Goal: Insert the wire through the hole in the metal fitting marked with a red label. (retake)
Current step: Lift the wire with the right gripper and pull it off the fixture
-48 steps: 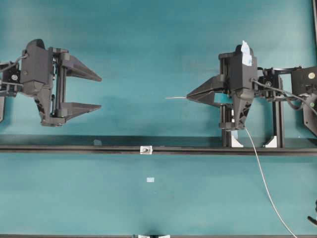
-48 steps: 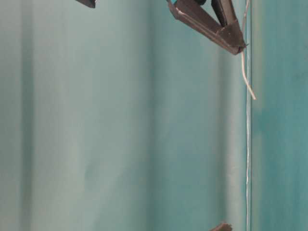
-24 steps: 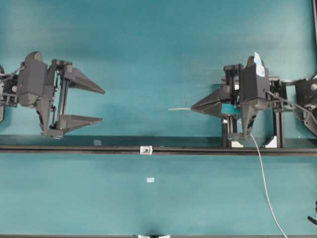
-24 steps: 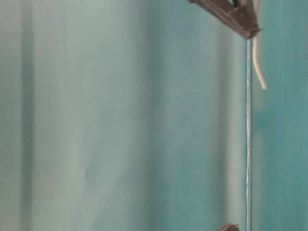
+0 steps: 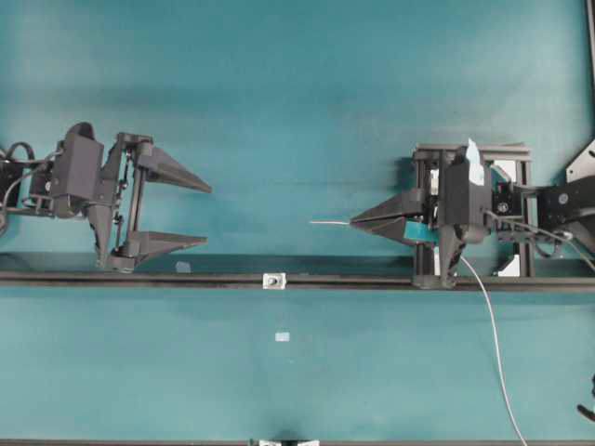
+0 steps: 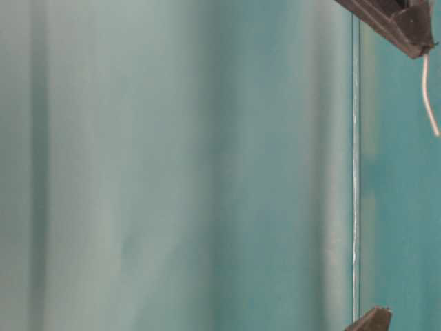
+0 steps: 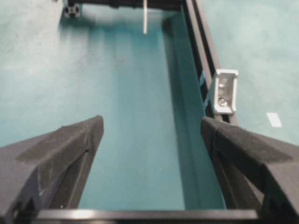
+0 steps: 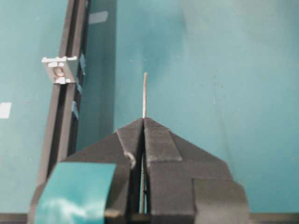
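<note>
Right fingers [image 8: 143, 122] pinch the wire [image 8: 145, 93], tip protruding; left fingers [image 5: 206, 215] spread wide; metal fitting [image 5: 273, 280] sits between them, apparently untouched.

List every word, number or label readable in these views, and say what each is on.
None: no readable text in any view.
Pale flat rectangular sticker on the teal table: blank.
Blue tape strip on the right gripper: no writing.
Small silvery square metal fitting: no readable marking.
</note>
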`<state>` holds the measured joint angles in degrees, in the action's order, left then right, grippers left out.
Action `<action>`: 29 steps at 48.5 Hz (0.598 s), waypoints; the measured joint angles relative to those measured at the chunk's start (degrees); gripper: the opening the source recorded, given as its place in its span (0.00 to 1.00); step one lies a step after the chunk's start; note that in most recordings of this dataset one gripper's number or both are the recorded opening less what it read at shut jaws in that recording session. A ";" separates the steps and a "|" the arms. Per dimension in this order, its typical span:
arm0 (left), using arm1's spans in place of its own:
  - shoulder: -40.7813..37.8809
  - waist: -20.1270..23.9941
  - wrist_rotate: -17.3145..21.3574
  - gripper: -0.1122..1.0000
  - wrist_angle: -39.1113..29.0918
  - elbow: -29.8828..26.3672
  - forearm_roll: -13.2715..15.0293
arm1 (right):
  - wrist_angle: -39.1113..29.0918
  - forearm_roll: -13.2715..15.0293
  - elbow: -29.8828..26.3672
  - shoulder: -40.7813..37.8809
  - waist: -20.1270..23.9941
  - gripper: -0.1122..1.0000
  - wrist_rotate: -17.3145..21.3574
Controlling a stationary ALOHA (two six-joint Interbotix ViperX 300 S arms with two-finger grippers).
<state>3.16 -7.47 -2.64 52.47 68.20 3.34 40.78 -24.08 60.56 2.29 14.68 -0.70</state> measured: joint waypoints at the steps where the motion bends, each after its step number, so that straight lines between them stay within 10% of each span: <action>1: -0.26 -0.09 0.00 0.62 0.53 0.00 -0.09 | 0.53 -0.88 -0.18 -0.26 0.53 0.12 -0.44; 29: -10.90 -3.69 -0.18 0.62 11.95 -0.88 1.76 | 11.78 -12.74 -2.11 -8.44 11.07 0.12 -1.93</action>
<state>-7.73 -11.16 -2.81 64.42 67.32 5.10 52.56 -36.83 58.45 -6.15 25.75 -2.64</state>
